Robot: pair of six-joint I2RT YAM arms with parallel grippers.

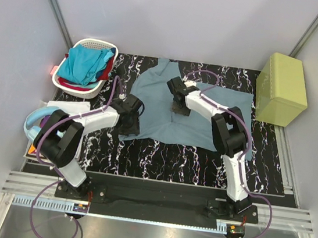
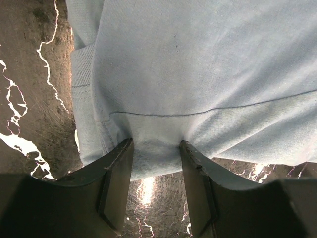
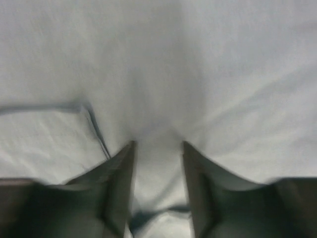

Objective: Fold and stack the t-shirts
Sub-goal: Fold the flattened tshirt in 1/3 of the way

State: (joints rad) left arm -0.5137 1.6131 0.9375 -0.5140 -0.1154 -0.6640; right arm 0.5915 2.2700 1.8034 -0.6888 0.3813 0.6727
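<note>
Lying flat on the black, white-veined table in the top view, the grey-blue t-shirt spreads smooth between both arms. The turquoise t-shirt and the red t-shirt sit bunched in the slotted white basket. Left wrist view: the left gripper stands partly open, its dark fingers just below the stitched hem, with cloth puckered at the tips. Right wrist view: the right gripper is partly open, its tips on soft, blurred cloth beside a creased fold.
</note>
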